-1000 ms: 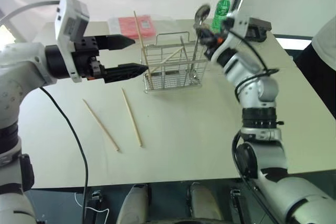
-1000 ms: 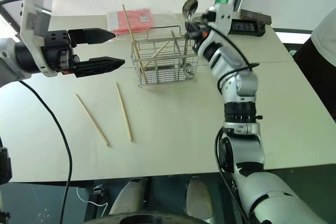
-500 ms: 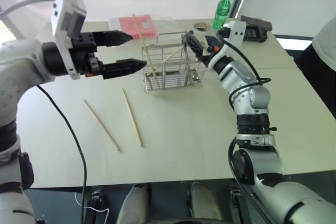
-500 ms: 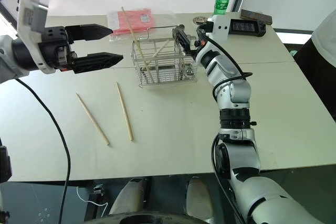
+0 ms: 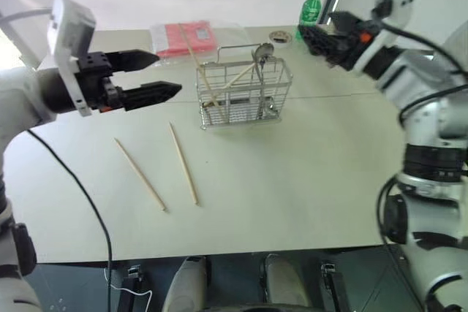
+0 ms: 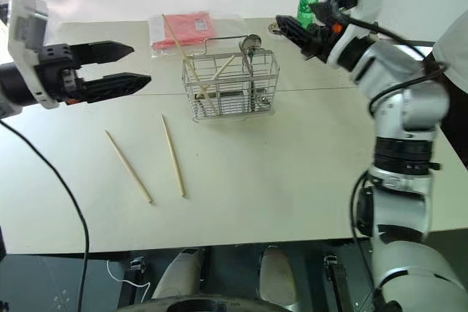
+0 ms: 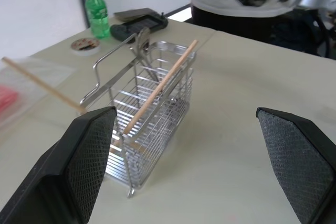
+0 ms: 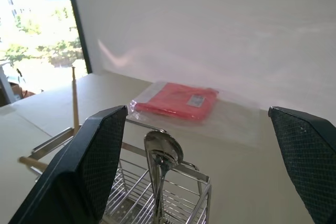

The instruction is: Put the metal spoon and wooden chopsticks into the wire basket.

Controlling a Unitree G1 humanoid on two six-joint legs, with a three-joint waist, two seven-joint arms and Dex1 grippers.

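Now standing bowl-up in the wire basket [image 5: 243, 96] near the table's [image 5: 307, 180] far edge, metal spoon [image 5: 261, 55], two wooden chopsticks [image 5: 219, 85] leaning inside (two more lying toward the near-left corner), left gripper [image 5: 157, 74] and right gripper [image 6: 292, 32] both gaping wide, gripping nothing.

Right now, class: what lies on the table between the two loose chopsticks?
Nothing: in the left eye view, bare table separates the left chopstick from the right chopstick.
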